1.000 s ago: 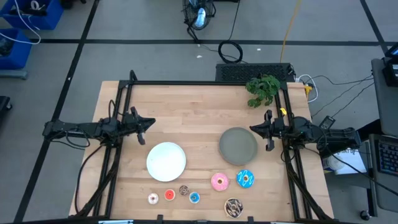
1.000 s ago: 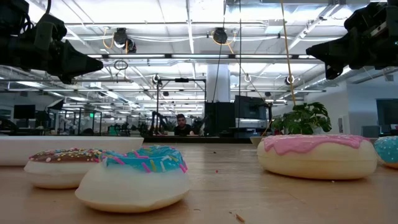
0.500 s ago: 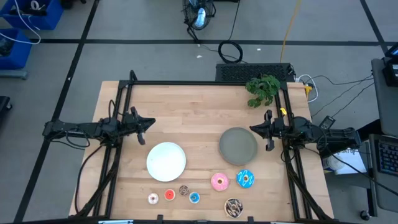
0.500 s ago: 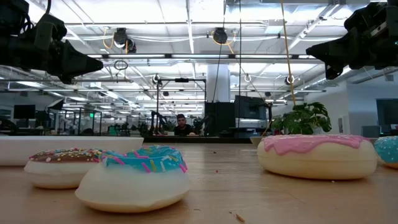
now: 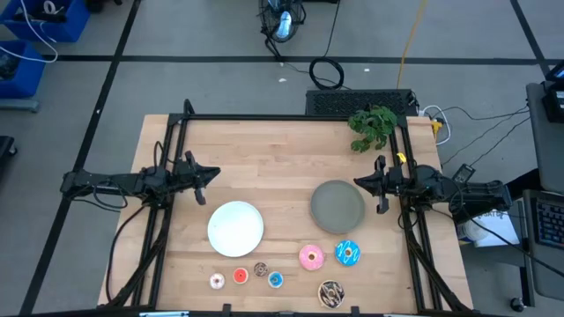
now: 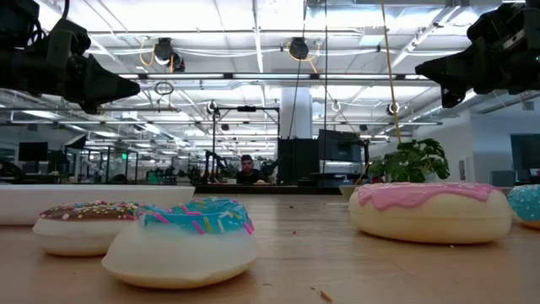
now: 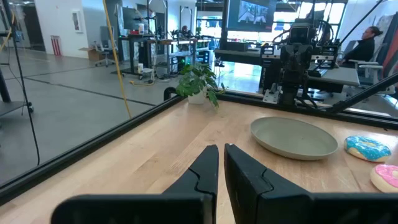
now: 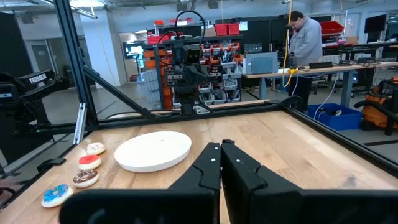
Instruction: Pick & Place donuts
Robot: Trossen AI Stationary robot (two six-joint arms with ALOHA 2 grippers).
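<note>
Seven toy donuts lie flat along the table's near side. The tiny ones run in a row: pale pink (image 5: 217, 281), red (image 5: 240, 276), brown (image 5: 260, 269), blue (image 5: 276, 280). To their right sit the larger pink donut (image 5: 311, 257), the blue sprinkled donut (image 5: 347, 254) and the dark brown sprinkled donut (image 5: 331, 293). My left gripper (image 5: 215, 174) (image 7: 221, 148) hovers shut at the table's left side, above and beyond the white plate. My right gripper (image 5: 358, 182) (image 8: 221, 144) hovers shut at the right side, beside the grey plate. Both are far from the donuts.
A white plate (image 5: 235, 228) lies left of centre and a grey plate (image 5: 337, 205) right of centre. A potted plant (image 5: 373, 126) stands at the far right corner. Black frame rails (image 5: 264, 117) border the table. People (image 8: 306, 37) are in the room behind.
</note>
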